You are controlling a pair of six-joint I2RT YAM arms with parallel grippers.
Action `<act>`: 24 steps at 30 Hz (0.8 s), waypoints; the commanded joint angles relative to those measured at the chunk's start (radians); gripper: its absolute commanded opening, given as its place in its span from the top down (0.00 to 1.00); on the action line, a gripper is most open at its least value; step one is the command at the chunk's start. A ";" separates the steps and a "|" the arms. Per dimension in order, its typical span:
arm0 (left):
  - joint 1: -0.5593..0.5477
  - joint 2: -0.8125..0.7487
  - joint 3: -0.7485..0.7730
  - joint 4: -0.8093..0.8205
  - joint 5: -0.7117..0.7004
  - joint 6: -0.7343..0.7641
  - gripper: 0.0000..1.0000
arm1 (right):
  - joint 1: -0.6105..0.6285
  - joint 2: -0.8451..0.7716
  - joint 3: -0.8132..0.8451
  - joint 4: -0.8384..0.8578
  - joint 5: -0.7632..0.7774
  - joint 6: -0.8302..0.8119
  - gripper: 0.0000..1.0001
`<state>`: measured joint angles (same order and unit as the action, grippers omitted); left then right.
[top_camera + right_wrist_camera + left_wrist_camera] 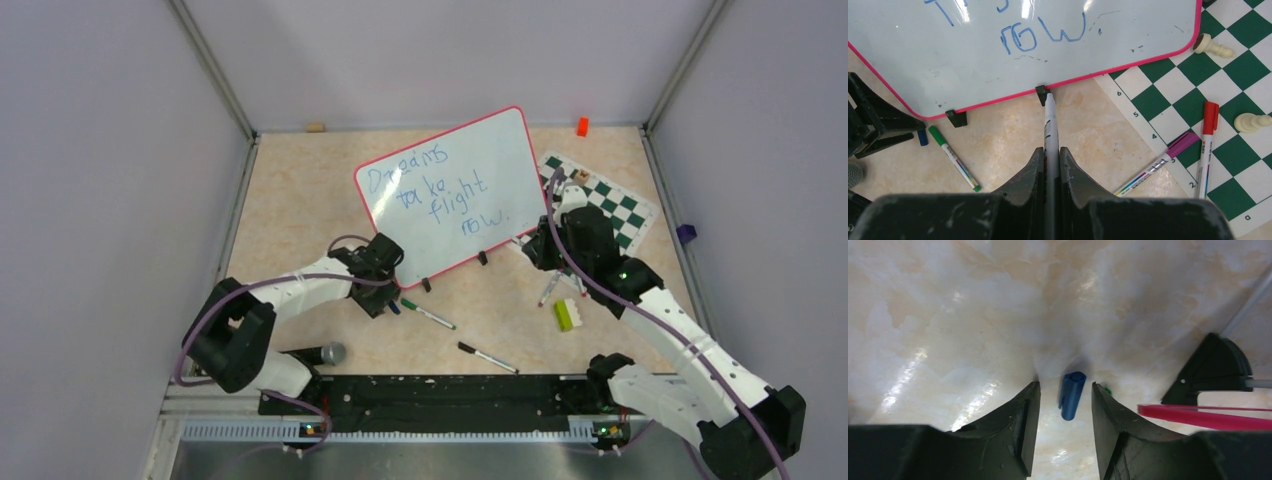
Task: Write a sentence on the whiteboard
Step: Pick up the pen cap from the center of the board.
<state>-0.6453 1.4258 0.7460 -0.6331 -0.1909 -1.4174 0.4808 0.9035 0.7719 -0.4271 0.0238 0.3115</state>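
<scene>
Whiteboard with blue sentence, white marker in right gripper

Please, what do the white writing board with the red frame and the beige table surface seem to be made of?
The large white board with a thin red frame looks like a smooth coated panel, glossy: lamp glare sits on it. Its frame is probably plastic. The beige tabletop looks like polished stone or marble-patterned laminate: cloudy veins, bright reflections.
</scene>
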 commanded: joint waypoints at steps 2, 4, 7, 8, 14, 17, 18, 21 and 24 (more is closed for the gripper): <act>-0.010 0.054 0.044 -0.033 0.008 -0.048 0.55 | -0.008 -0.031 0.010 0.041 -0.001 0.007 1.00; -0.013 0.058 0.047 -0.047 0.000 -0.060 0.66 | -0.009 -0.035 0.012 0.040 -0.002 0.012 1.00; -0.020 0.031 0.023 -0.012 -0.010 -0.062 1.00 | -0.010 -0.040 0.010 0.045 -0.042 0.026 1.00; -0.021 0.010 0.008 0.008 -0.005 -0.059 1.00 | -0.009 -0.046 0.009 0.048 -0.070 0.030 1.00; -0.021 -0.251 -0.041 -0.015 0.024 -0.108 1.00 | -0.008 -0.200 -0.095 0.225 -0.288 0.096 1.00; -0.020 -0.368 -0.038 -0.018 0.044 -0.130 1.00 | -0.006 -0.236 -0.171 0.388 -0.441 0.171 1.00; -0.020 -0.403 -0.039 -0.012 0.050 -0.144 1.00 | 0.004 -0.238 -0.191 0.457 -0.491 0.195 1.00; -0.019 -0.501 -0.051 0.016 0.056 -0.208 1.00 | 0.105 -0.235 -0.221 0.573 -0.483 0.192 1.00; -0.019 -0.592 -0.074 0.075 0.031 -0.238 1.00 | 0.281 -0.218 -0.206 0.555 -0.323 0.099 1.00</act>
<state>-0.6621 0.9241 0.7017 -0.6304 -0.1390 -1.5726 0.5903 0.6762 0.5522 -0.0162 -0.3622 0.4633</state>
